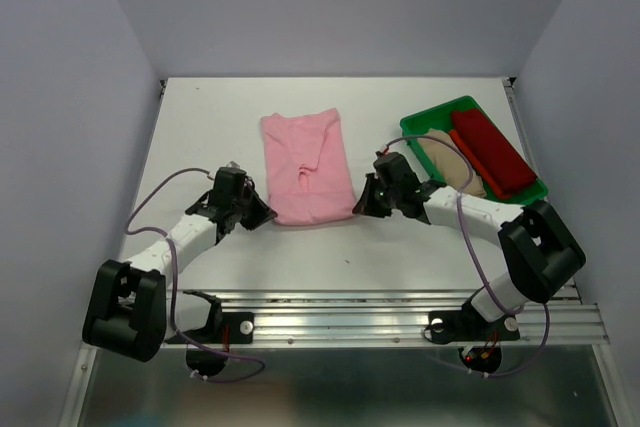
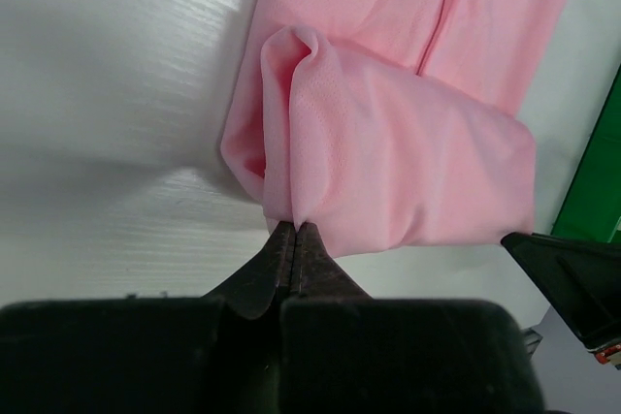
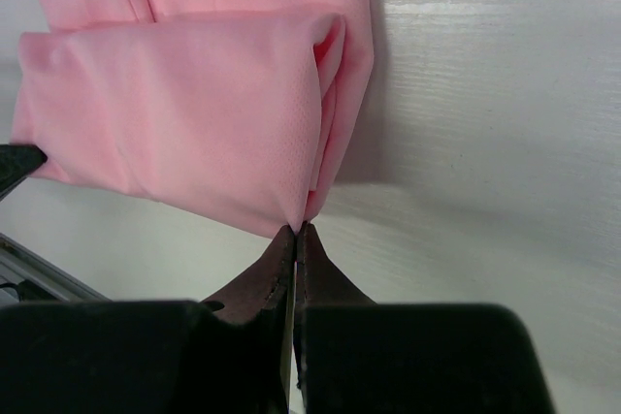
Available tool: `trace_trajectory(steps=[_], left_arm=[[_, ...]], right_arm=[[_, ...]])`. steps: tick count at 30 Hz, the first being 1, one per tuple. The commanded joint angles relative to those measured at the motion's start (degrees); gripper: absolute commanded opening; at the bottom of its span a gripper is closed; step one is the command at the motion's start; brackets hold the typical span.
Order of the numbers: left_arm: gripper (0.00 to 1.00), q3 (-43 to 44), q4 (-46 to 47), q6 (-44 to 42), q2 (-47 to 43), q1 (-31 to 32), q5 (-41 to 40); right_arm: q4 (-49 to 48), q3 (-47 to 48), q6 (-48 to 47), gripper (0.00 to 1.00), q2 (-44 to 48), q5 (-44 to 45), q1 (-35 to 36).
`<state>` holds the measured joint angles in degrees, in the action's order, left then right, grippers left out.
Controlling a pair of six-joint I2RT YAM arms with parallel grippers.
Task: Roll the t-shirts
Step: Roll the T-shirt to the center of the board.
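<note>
The pink t-shirt (image 1: 305, 162) lies in the middle of the table (image 1: 200, 127), near hem doubled over; the left gripper (image 2: 294, 232) pinches the fold's left corner, the right gripper (image 3: 295, 230) its right corner, both jaws pressed together on cloth

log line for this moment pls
left gripper: shut on pink t-shirt near edge | right gripper: shut on same edge | near edge: folded over | red t-shirt, beige t-shirt: in green tray
</note>
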<state>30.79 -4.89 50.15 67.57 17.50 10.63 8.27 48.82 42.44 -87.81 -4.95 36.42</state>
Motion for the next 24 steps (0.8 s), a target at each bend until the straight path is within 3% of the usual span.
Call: trace_trajectory(steps=[1, 24], left_arm=[[0.00, 4.36, -2.58, -2.16, 2.56, -1.06, 0.44], [0.00, 15.00, -4.08, -4.62, 12.75, -5.89, 5.27]], right_arm=[[0.34, 2.68, -0.25, 0.01, 1.59, 0.29, -0.92], [2.27, 14.02, -3.06, 0.03, -5.44, -1.99, -4.60]])
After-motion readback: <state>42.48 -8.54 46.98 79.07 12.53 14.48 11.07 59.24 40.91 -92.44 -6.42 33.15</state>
